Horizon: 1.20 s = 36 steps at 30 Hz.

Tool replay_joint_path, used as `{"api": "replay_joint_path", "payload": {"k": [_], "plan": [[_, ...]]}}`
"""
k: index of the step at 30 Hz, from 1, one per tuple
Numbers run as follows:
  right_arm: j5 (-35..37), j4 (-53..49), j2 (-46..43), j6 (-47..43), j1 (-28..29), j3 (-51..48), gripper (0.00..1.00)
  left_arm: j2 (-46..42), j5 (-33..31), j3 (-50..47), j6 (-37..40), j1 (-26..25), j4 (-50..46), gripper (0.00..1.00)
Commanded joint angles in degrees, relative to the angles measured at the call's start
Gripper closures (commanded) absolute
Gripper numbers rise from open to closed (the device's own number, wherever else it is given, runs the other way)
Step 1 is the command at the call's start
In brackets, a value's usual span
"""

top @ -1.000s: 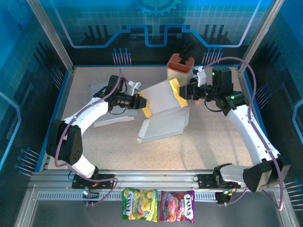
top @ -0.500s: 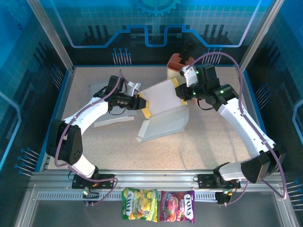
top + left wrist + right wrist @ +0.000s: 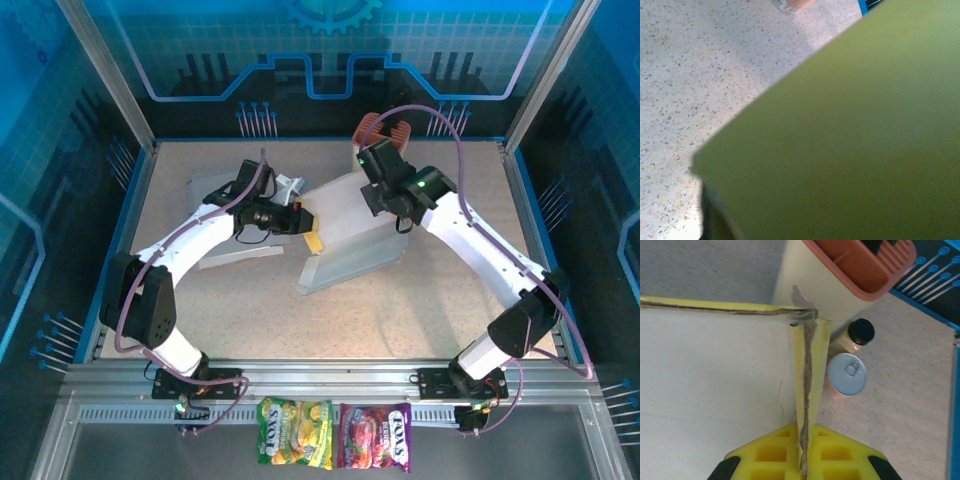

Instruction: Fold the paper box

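Left gripper (image 3: 306,222): jaws closed on the left edge of the paper box (image 3: 350,245), with a yellow flap (image 3: 314,240) directly under the fingertips.

Right gripper (image 3: 383,203): pointed downward, jaws closed on the opposite, upper edge of the box.

The box spans the gap between the two grippers. One white panel is raised at a tilt, and the lower panel hangs from it, off the table (image 3: 430,290).

An orange-topped container (image 3: 372,128) stands just beyond the right gripper. A flat card strip (image 3: 240,256) lies on the table under the left forearm.

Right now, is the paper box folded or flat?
Partly folded: paper box has one panel lifted, right gripper pinching its edge; rest hangs at a slant.
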Motion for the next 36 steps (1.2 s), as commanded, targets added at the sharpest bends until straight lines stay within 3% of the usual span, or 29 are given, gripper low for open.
{"api": "replay_joint_path", "payload": {"k": [1, 7, 16, 24, 31, 36], "plan": [[7.82, -6.09, 1.95, 2.43, 1.88, 1.67, 1.00, 0.58, -2.78, 2.70, -0.20, -0.98, -0.85, 1.00], [7.39, -5.92, 3.32, 2.12, 1.98, 1.95, 0.98, 0.81, -3.41, 3.19, 0.34, -1.72, -1.66, 1.00], [19.39, -13.11, 10.05, 2.65, 2.49, 6.34, 0.97, 1.68, -4.04, 4.42, 0.11, -2.27, -3.13, 1.00], [23.04, -10.72, 11.08, 0.04, 5.08, 5.86, 1.00, 2.52, -5.32, 4.61, -0.48, -2.98, -3.22, 1.00], [21.77, -5.09, 7.88, 6.22, 7.60, -1.42, 1.00, 2.84, -15.33, 1.33, -4.48, -5.66, -1.27, 1.00], [21.28, -1.67, 6.84, 11.27, 10.13, -8.11, 1.00, 3.44, -20.83, -6.04, -10.19, -7.49, 6.44, 1.00]]}}
